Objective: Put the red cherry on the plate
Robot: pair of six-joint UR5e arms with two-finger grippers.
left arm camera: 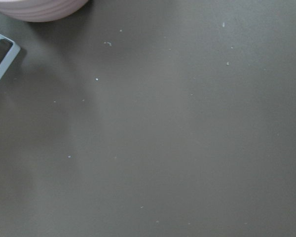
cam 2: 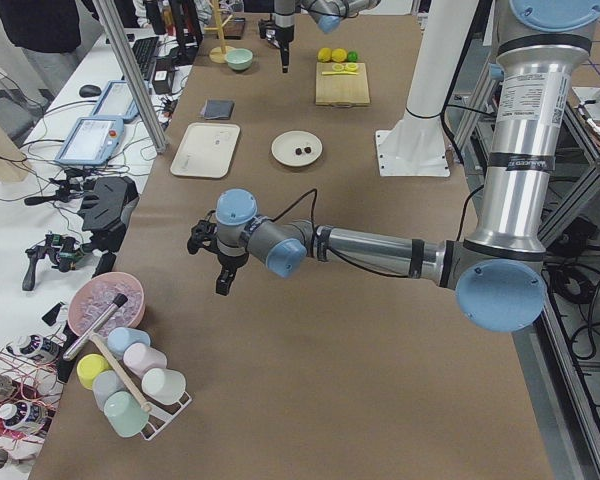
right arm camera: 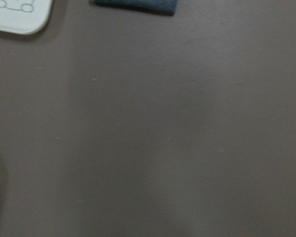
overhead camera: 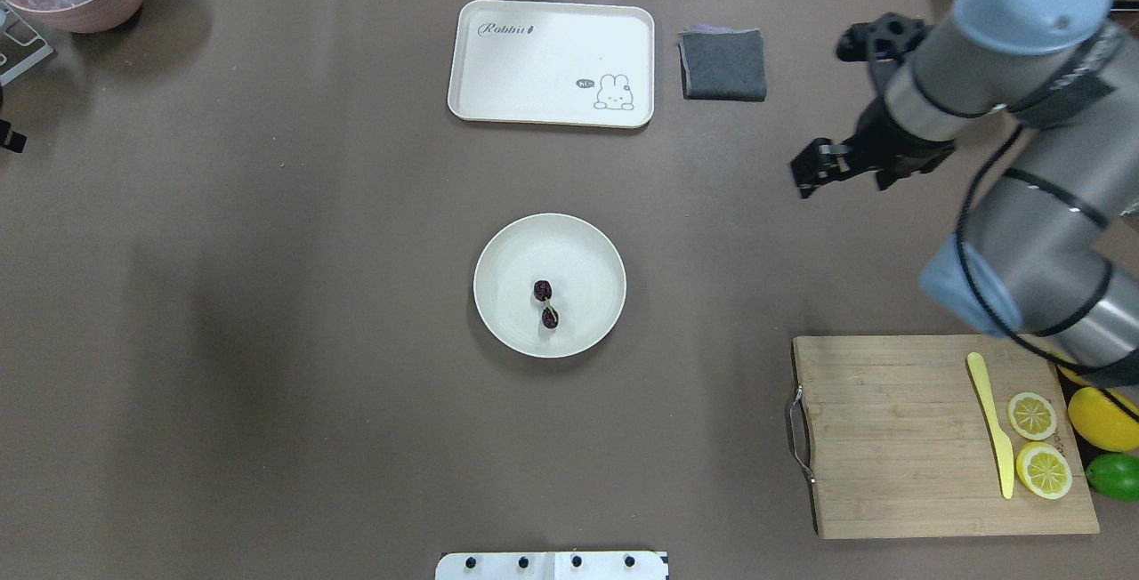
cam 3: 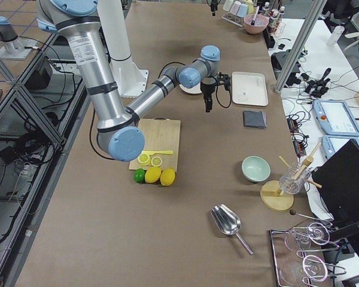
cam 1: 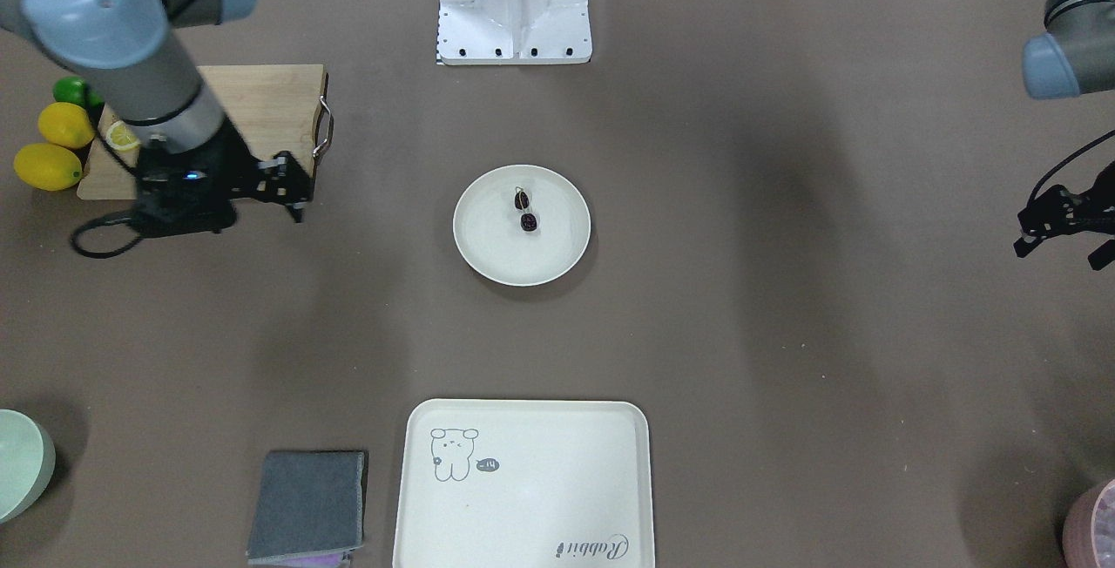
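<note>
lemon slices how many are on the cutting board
2. One lemon slice lies at the cutting board's right end beside the yellow knife; the other just nearer the robot. The right arm may hide more.

A rectangular cream tray [overhead camera: 534,73] lies beside a folded dark grey cloth [overhead camera: 722,64]. A bamboo cutting board [overhead camera: 890,438] carries a yellow plastic knife [overhead camera: 991,424] and two lemon slices [overhead camera: 1032,415].
</note>
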